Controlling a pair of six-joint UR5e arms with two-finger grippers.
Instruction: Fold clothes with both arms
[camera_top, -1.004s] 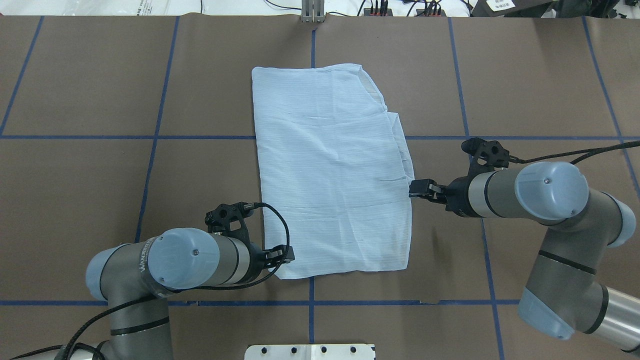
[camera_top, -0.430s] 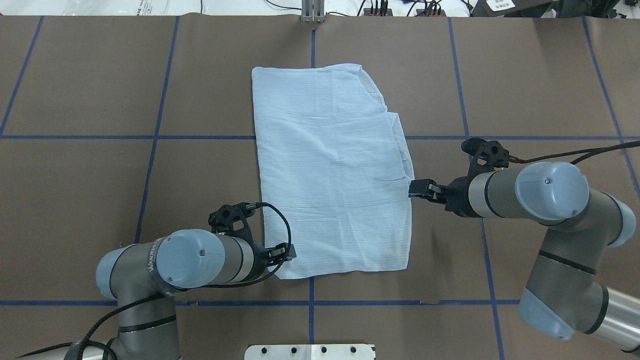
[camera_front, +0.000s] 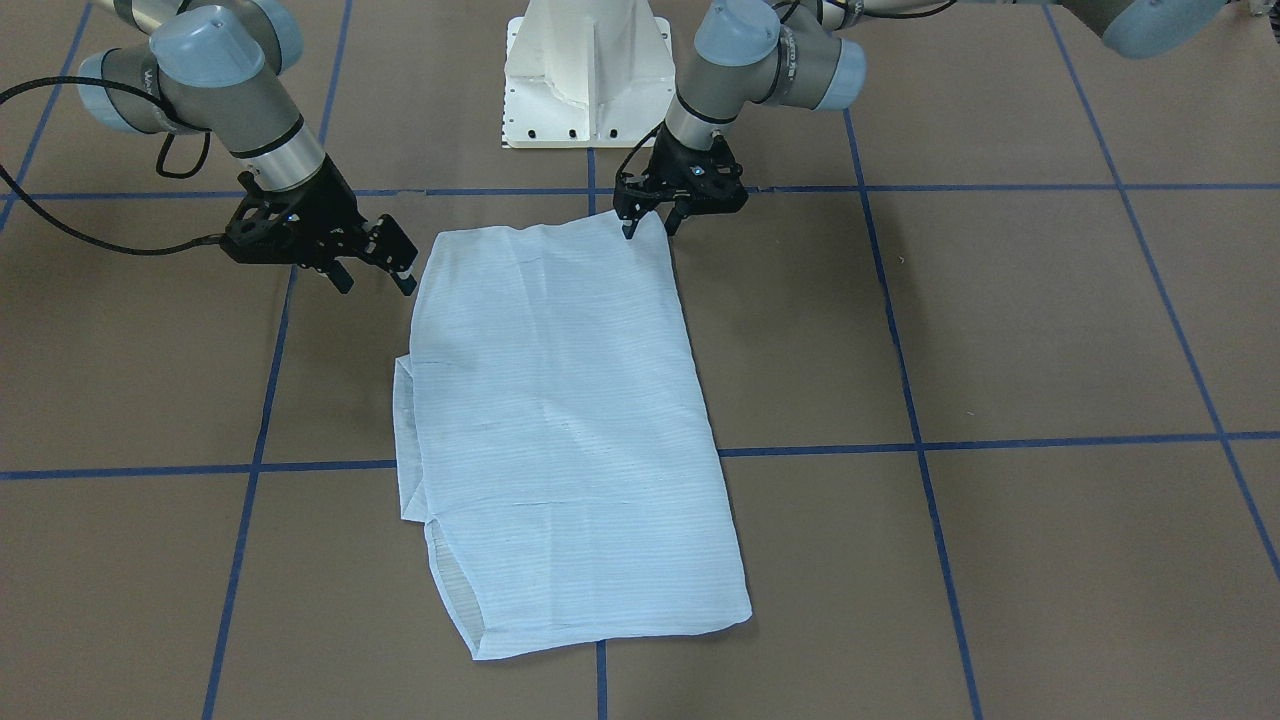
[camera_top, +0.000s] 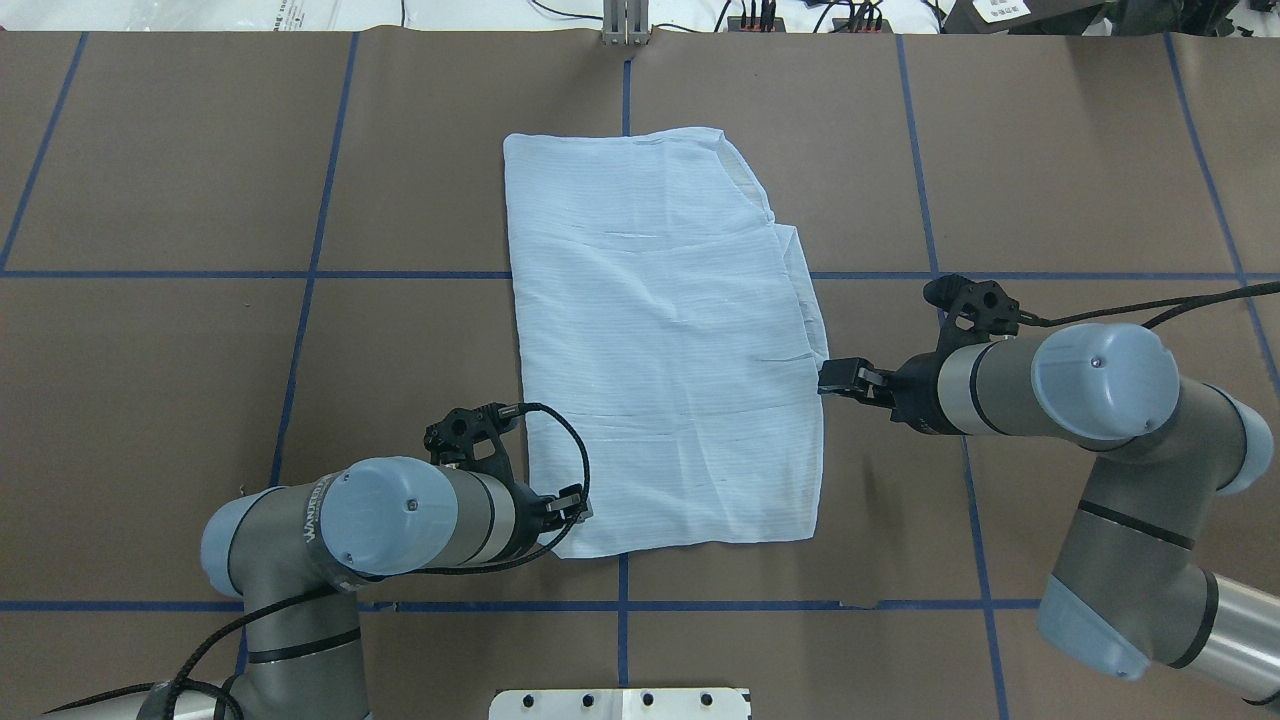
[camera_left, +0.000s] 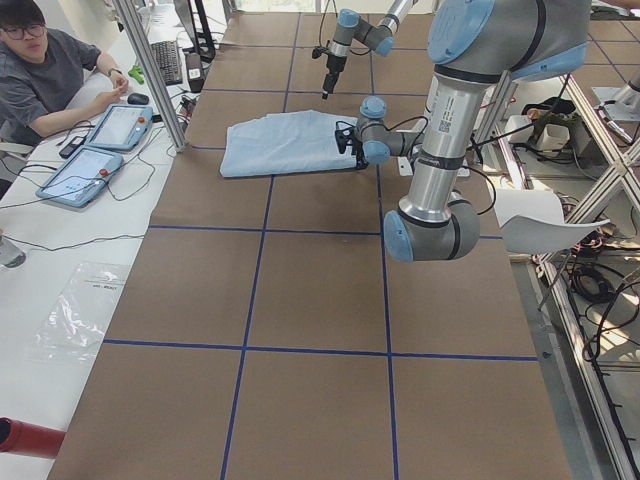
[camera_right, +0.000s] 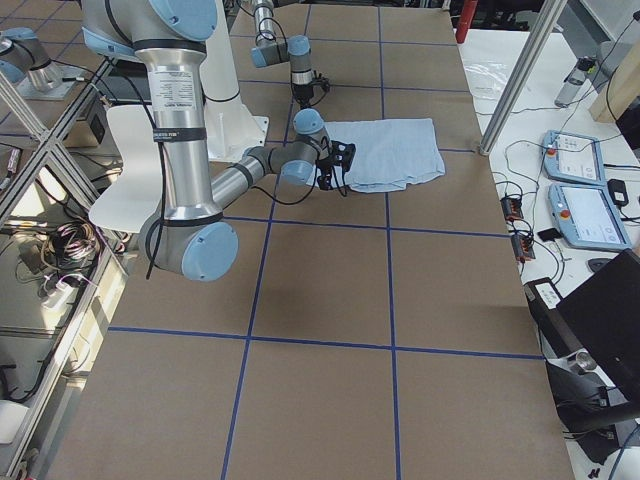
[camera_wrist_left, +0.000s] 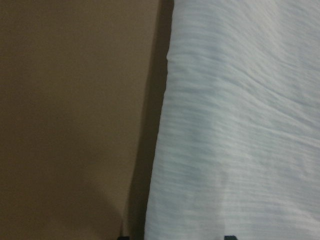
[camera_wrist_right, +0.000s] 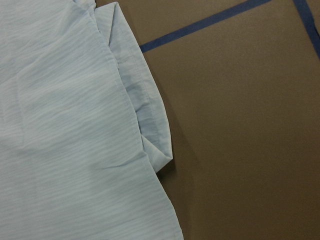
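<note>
The light blue striped shirt (camera_top: 660, 340) (camera_front: 560, 420) lies flat on the brown table, folded into a tall rectangle, with a folded edge sticking out along its right side (camera_wrist_right: 150, 125). My left gripper (camera_top: 572, 505) (camera_front: 648, 228) hangs open at the shirt's near left corner, one finger on each side of the corner. The left wrist view shows only the shirt's edge (camera_wrist_left: 240, 125) next to bare table. My right gripper (camera_top: 838, 378) (camera_front: 375, 272) is open, just off the shirt's right edge about halfway along it, holding nothing.
Blue tape lines (camera_top: 300, 274) divide the brown table cover into squares. The white pedestal base (camera_front: 585, 80) stands at the near edge between the arms. A person (camera_left: 45, 70) sits beyond the far side with control tablets (camera_left: 85, 170); cables run along there.
My left arm's elbow and wrist have shifted a little to the right, toward the shirt's near left corner. The right arm and the shirt have not moved.
</note>
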